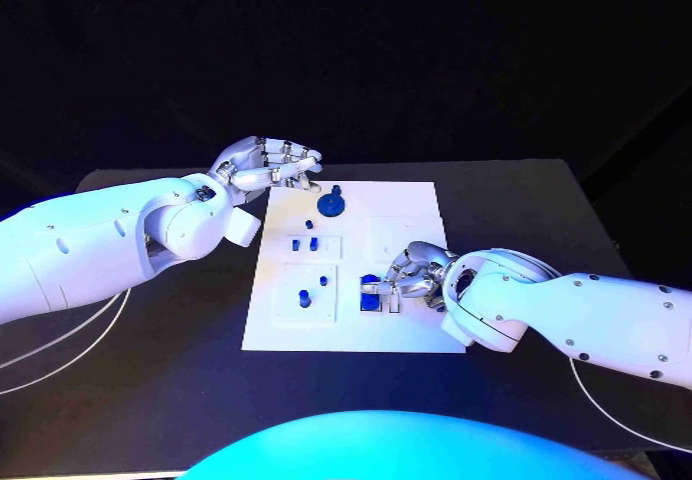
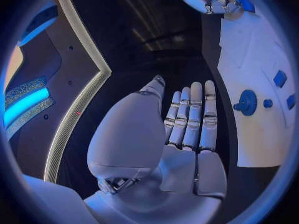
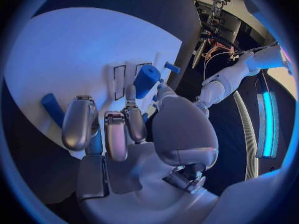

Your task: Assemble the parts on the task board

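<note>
The white task board [image 1: 411, 215] lies mid-table. My right hand [image 1: 414, 275] hovers over its near right part, thumb and a finger closed around a blue cylindrical part [image 1: 372, 297]; the right wrist view shows that part [image 3: 146, 79] between the fingertips [image 3: 131, 93]. My left hand [image 1: 268, 165] hovers by the board's far left corner, holding nothing; its fingers [image 2: 193, 117] lie straight and together. A blue gear [image 1: 332, 205] sits near it on the board.
Two small blue pegs [image 1: 304, 243] stand mid-left on the board, and another peg [image 1: 303, 297] stands nearer the front. The left wrist view has the gear [image 2: 248, 102] and several small blue pieces [image 2: 280, 78] on the board [image 2: 249, 45]. Black table surrounds the board.
</note>
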Controlling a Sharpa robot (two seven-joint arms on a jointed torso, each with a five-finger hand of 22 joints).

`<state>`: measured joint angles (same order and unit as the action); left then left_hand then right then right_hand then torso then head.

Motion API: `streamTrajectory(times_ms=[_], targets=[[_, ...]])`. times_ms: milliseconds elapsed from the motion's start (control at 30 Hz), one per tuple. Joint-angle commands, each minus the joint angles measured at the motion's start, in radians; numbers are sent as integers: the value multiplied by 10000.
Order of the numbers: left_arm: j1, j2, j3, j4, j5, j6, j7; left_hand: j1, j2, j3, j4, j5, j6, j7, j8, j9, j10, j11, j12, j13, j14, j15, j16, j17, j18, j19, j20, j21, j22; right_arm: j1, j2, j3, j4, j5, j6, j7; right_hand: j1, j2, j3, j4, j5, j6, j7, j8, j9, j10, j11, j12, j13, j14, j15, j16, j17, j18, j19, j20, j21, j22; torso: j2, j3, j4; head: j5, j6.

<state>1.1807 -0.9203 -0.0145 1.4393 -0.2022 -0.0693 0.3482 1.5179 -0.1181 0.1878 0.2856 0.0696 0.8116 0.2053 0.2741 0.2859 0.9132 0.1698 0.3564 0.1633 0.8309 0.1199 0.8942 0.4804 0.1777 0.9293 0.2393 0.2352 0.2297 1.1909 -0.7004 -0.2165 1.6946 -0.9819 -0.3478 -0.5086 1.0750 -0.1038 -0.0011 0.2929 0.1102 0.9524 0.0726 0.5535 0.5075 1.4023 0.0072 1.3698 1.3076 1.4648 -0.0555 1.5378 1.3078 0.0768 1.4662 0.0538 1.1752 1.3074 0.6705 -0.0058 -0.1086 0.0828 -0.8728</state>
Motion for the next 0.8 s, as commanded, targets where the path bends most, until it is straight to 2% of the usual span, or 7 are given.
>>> streamTrajectory(times_ms=[33,167,367,433,500,533,800], targets=[[4,23,7,14,-13,162,38,-92,30,-11,24,8,-66,235,37,-16,-48,8,36,-9,-68,-16,59,-11,44,52,0,-30,-11,-7,5,-1,34,-58,92,151,-178,2,-220,11,-25,-97,12,54,29,-1,-54,-49,197,879,-58,-25,1788,-78,-21,-62,-69,1711,-5,-3,-7,8,2],[4,22,7,12,-13,157,37,-92,30,-11,24,8,-66,235,37,-16,-48,8,36,-9,-68,-16,59,-11,44,52,0,-30,-11,-7,-12,-1,40,-101,25,181,-359,84,-544,22,-6,-127,15,103,49,-12,-50,-76,196,875,-55,-36,1770,-72,-28,-57,-102,1704,-11,-2,-5,1,2],[4,20,7,10,-14,157,38,-92,30,-11,24,8,-66,235,37,-16,-48,8,36,-9,-68,-16,59,-11,44,52,0,-30,-11,-7,-101,-1,107,-233,-56,279,-364,107,-587,16,-2,-131,14,113,52,-1,-50,-66,213,875,-54,-36,1772,-74,-25,-57,-91,1707,-7,3,-1,-4,2],[4,19,7,9,-14,156,39,-92,30,-11,24,8,-66,235,37,-16,-48,8,36,-9,-68,-16,59,-11,44,52,0,-30,-11,-7,-163,-1,159,-268,-47,383,50,263,-649,-26,-6,-155,8,156,65,12,-57,-68,238,876,-59,-39,1771,-75,-21,-59,-90,1709,-9,2,-4,-1,2],[4,15,7,8,-14,154,39,-92,30,-11,24,8,-66,235,37,-16,-48,8,36,-9,-68,-16,59,-11,44,52,0,-30,-11,-7,-236,-2,239,-306,-28,485,238,318,-671,-39,-11,-169,7,169,68,9,-58,-79,238,875,-61,-41,1768,-74,-22,-61,-99,1707,-7,0,-5,14,2],[4,12,7,8,-14,153,39,-92,30,-11,24,8,-66,235,37,-16,-48,8,36,-9,-68,-16,59,-11,44,52,0,-30,-11,-7,-274,-2,286,-332,-21,526,730,370,-646,-150,-15,-203,8,180,68,-8,-58,-106,227,871,-64,-51,1750,-64,-39,-62,-164,1693,-5,0,-7,19,2],[3,0,7,5,-16,153,37,-92,30,-11,24,8,-66,235,37,-16,-48,8,36,-9,-68,-16,59,-11,44,52,0,-30,-11,-9,-528,-3,631,-551,-30,657,1087,375,-738,-116,-14,-218,8,202,66,17,-60,-88,271,875,-62,-47,1766,-71,-27,-63,-126,1703,-13,6,-16,27,2]])
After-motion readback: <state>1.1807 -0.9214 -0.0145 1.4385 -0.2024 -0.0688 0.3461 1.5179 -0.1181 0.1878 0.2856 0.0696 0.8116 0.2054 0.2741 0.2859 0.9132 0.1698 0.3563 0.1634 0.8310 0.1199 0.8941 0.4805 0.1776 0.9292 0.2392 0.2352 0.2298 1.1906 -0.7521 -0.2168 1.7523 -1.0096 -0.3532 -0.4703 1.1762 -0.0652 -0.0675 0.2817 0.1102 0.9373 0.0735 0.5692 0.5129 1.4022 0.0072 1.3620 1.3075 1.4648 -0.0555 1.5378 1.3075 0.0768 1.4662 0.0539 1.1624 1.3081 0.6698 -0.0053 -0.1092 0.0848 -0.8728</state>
